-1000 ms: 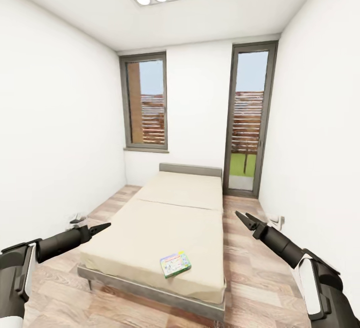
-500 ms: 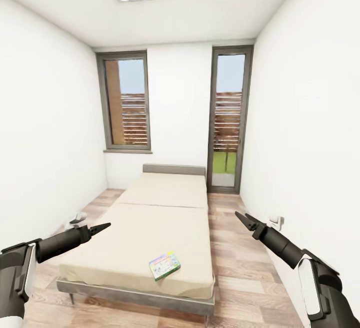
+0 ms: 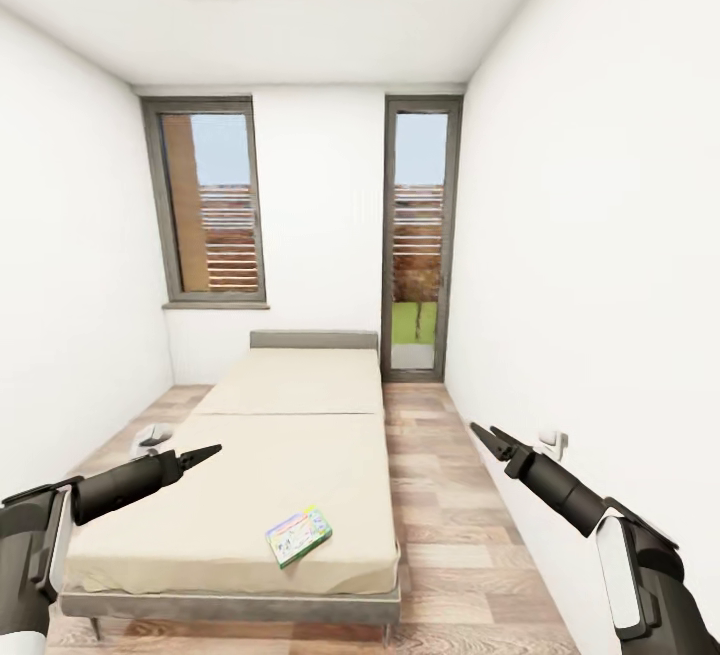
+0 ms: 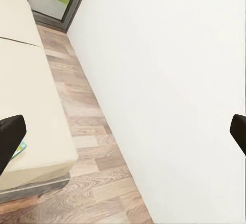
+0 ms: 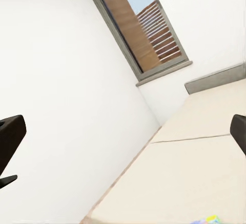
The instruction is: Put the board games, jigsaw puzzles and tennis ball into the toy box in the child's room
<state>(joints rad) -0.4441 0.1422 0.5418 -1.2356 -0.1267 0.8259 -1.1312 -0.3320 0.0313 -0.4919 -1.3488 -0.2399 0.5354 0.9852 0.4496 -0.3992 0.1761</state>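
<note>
One board game [image 3: 298, 536], a small flat white-and-green box, lies near the foot of the bed [image 3: 290, 435] on its beige mattress. Its edge peeks in beside a finger in the left wrist view [image 4: 19, 149], and a corner shows in the right wrist view [image 5: 207, 220]. My left gripper [image 3: 205, 455] hovers open over the bed's near left side. Above the floor to the right of the bed, my right gripper [image 3: 484, 432] is open too. Both are empty and well short of the box. The table, toy box, jigsaw puzzles and tennis ball are out of view.
A narrow room with white walls close on both sides. A window [image 3: 208, 203] and a glass door [image 3: 418, 245] are in the far wall. A strip of wooden floor [image 3: 440, 495] runs between the bed and the right wall. The small white object [image 3: 150, 438] left of the bed is part of my left arm.
The whole picture has shifted left, so the camera has moved; bed, window and door now appear further left. Both arms hold the same pose, and the board game lies still.
</note>
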